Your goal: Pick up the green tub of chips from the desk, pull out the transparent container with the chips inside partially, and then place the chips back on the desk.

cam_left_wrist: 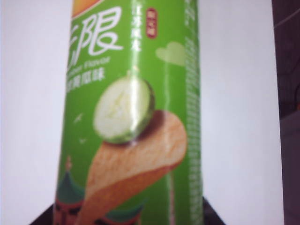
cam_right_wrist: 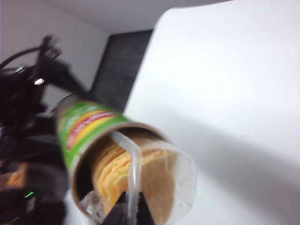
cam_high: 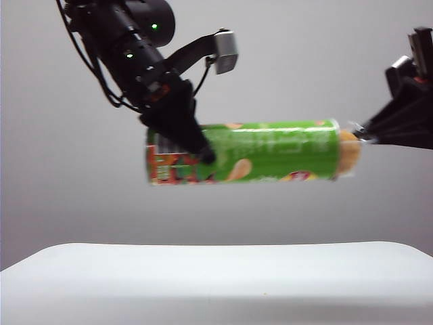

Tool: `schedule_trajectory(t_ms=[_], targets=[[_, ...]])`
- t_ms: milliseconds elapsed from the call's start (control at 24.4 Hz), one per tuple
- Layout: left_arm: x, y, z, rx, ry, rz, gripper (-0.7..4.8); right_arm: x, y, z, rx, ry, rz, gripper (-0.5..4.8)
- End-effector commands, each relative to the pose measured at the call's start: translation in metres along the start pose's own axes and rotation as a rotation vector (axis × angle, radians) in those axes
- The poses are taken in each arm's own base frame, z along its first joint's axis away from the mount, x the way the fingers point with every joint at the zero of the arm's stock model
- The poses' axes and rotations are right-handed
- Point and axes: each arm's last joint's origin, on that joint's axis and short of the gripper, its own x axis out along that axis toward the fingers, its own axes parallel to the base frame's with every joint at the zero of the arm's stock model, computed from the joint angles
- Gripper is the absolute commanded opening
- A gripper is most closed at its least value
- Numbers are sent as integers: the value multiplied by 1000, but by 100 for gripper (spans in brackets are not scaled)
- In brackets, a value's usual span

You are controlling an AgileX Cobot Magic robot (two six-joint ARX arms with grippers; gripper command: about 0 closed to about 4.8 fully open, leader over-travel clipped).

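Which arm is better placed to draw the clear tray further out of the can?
Right. The right gripper is shut on the transparent container rim at the can's open end; the left gripper only holds the green tub of chips mid-air.

Left wrist view: tub [cam_left_wrist: 133, 112] cropped at both ends, left gripper barely seen. Right gripper [cam_right_wrist: 132, 213] cut by frame edge, tips blurred, apparently pinching the container [cam_right_wrist: 180, 180] rim.

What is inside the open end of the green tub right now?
A transparent container holding stacked chips sticks slightly out of the green tub, pinched by the right claw. The left claw holds the tub; its wall hides the rest.
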Motion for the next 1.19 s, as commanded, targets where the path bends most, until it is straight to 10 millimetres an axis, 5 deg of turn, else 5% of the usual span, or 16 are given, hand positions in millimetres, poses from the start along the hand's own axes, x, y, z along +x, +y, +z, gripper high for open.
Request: schedule_trajectory(t_ms=[41,450,491,614,778,859,1064,1187], targets=[[-6,-7,-1,0,13,-44,288,-3,-1,5,-50,-40,-60,-6],[-7,-3,3,-6,-24,-2,269,-3,0,4,-41,-29,-35,1],[-7,-2,3,-9,-27,1,267,-3,0,4,-41,-29,-34,35],[-7,-1,3,-3,-31,17,264,-3,0,5,-53,-34,-27,257],[-7,1,1,0,32,73,237,-7,3,11,-85,-43,40,355],[-8,3,-2,-10,55,90,237,-10,8,18,-112,-58,51,465],[-13,9,-10,-40,70,109,238,-15,13,24,-135,-79,45,479],[-17,13,-18,-74,73,116,238,-17,16,21,-160,-78,-23,412]])
